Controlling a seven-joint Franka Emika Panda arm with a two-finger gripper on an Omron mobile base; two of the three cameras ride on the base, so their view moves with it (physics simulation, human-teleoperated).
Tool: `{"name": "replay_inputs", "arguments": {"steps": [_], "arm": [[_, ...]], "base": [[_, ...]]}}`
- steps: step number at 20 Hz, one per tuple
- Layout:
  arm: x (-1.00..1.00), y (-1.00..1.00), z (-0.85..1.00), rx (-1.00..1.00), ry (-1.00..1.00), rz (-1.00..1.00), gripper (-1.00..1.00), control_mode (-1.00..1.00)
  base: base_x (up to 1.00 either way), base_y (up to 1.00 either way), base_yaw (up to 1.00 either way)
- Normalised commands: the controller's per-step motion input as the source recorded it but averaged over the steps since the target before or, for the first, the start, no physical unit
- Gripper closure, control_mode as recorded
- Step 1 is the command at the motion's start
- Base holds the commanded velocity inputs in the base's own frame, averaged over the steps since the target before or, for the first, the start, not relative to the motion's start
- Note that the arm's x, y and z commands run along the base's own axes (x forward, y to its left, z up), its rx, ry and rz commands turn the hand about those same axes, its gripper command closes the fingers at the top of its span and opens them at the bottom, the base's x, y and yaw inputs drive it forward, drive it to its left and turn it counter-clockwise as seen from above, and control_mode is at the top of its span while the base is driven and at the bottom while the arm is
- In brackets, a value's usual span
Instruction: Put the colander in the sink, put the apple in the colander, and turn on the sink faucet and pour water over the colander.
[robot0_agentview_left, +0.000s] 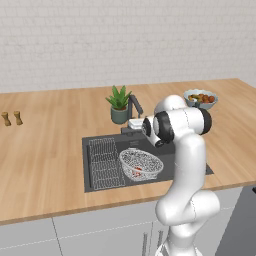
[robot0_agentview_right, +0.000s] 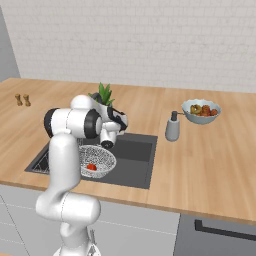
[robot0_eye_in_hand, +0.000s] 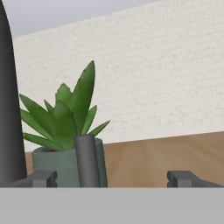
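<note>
The wire-mesh colander sits in the dark sink, with the red apple inside it. The dark sink faucet stands at the sink's back edge. My gripper hovers level with the faucet's base, open, with nothing held. In the hand view a short grey upright part of the faucet stands between the fingertips, and a tall dark post rises at the left. The water is out of view.
A spiky green plant in a grey pot stands just behind the faucet. A flat wire rack lies in the sink's left part. A soap dispenser and a fruit bowl stand right; two shakers far left.
</note>
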Motion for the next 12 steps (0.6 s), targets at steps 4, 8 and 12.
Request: {"name": "replay_inputs", "arguments": {"steps": [4,8,12], "arm": [[0.12,0.0,0.0,0.0,0.0,0.0,-1.0,-1.0],[0.08,0.0,0.0,0.0,0.0,0.0,-1.0,-1.0],[0.03,0.0,0.0,0.0,0.0,0.0,-1.0,-1.0]], "base": [[0.0,0.0,0.0],[0.0,0.0,0.0],[0.0,0.0,0.0]]}}
